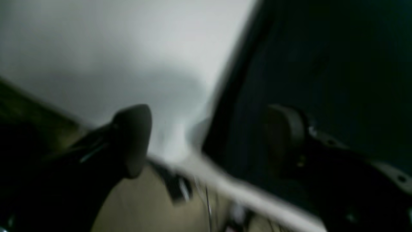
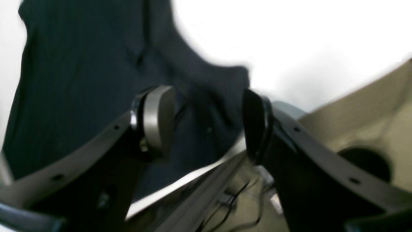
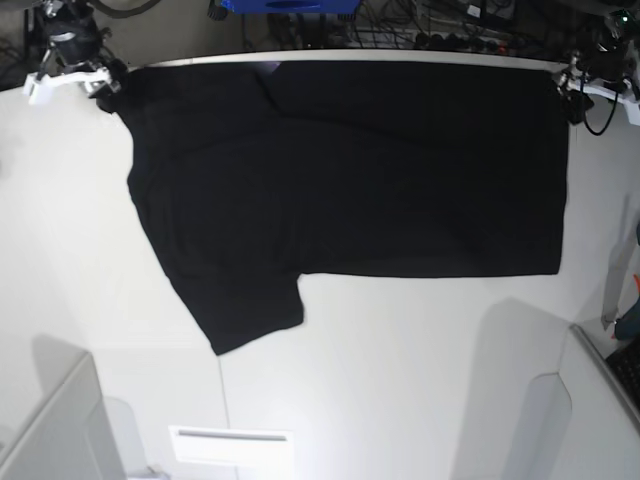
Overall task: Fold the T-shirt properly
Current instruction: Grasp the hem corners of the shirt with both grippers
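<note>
The T-shirt (image 3: 350, 190) lies flat on the white table (image 3: 400, 380), spread along the far edge. Its cloth is plain, matt black and soft, with only faint creases across the body. The main part forms a wide, nearly rectangular slab with a straight lower edge and a square corner at the right. At the left a sleeve (image 3: 240, 300) juts down toward the near side as a blunt tongue with a straight cuff. No print shows on the upper face.

In the base view the right hand (image 3: 100, 82) sits at the shirt's far left corner and the left hand (image 3: 572, 92) at its far right corner, both at the table's far edge.

The right wrist view shows the right hand (image 2: 209, 124) released: its two fingers, dark curved arms ending in rounded oval pads (image 2: 157, 119), stand apart with nothing between them. The black cloth (image 2: 80, 80) lies beyond them, finely ribbed in texture, against the bright smooth tabletop.

The left wrist view is blurred. The left hand (image 1: 209, 138) is likewise released, one rounded pad (image 1: 133, 138) over the pale table surface and the other over the dark cloth (image 1: 322, 58), the shirt's edge running between them; neither visibly pinches it.
</note>
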Robot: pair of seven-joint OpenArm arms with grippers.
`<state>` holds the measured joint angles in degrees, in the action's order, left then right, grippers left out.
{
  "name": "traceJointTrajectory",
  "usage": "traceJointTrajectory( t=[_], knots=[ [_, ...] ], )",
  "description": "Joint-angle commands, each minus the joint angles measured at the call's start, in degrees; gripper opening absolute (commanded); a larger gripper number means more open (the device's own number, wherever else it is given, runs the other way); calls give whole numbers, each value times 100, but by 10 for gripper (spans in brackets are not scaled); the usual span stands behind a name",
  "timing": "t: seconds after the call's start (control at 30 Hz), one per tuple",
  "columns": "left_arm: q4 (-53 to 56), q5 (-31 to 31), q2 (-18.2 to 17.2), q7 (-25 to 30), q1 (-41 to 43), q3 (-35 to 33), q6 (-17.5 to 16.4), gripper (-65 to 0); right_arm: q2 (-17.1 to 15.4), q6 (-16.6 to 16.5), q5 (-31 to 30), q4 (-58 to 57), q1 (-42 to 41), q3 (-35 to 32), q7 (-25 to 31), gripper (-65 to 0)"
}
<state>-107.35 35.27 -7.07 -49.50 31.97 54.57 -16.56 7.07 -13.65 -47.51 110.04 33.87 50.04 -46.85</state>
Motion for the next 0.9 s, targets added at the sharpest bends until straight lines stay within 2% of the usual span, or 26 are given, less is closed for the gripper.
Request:
traceJointTrajectory(
  t=[0.0, 0.07, 0.1, 0.17, 0.23, 0.4, 0.43, 0.5, 0.63, 0.8, 0.87],
  knots=[
    [-232, 65, -106, 119, -45, 183, -28, -143, -70, -46, -124, 236, -33, 20, 215, -336],
    [-408, 65, -115, 119, -150, 394, -28, -166, -272, -46, -98, 376, -261, -6, 329, -332],
    [-461, 65, -124, 119, -238, 429, -28, -184, -527, -20, -54, 368, -499, -129, 276, -332],
    [-469, 65, -256, 119, -379, 429, -28, -252, -1019, -11, 271, 121, -1167, -683, 48, -333],
    [-443, 65, -475, 110, -493, 412, -28, -351, -1309, -2, 676, -213, -1870, -1193, -155, -333],
    [-408, 38, -818, 110, -731, 412, -28, -647, -1485, -11, 1836, -1558, -3796, -2424, -480, -330],
    [-390, 56, -862, 110, -731, 412, -28, -650, -1485, -28, 2003, -1927, -4165, -2617, -445, -330],
    [-364, 56, -897, 110, -748, 412, -28, -650, -1476, -37, 2267, -2788, -4842, -2951, -366, -329],
    [-337, 38, -941, 110, -713, 412, -28, -638, -1494, -11, 2663, -4591, -6037, -3417, 206, -329],
    [-197, 56, -976, 110, -695, 412, -28, -258, -1503, -11, 3454, -7008, -7277, -3769, 795, -245],
    [58, 56, -985, 110, -748, 412, -28, -186, -1494, -28, 3586, -7615, -7461, -3769, 1085, -248]
  ],
)
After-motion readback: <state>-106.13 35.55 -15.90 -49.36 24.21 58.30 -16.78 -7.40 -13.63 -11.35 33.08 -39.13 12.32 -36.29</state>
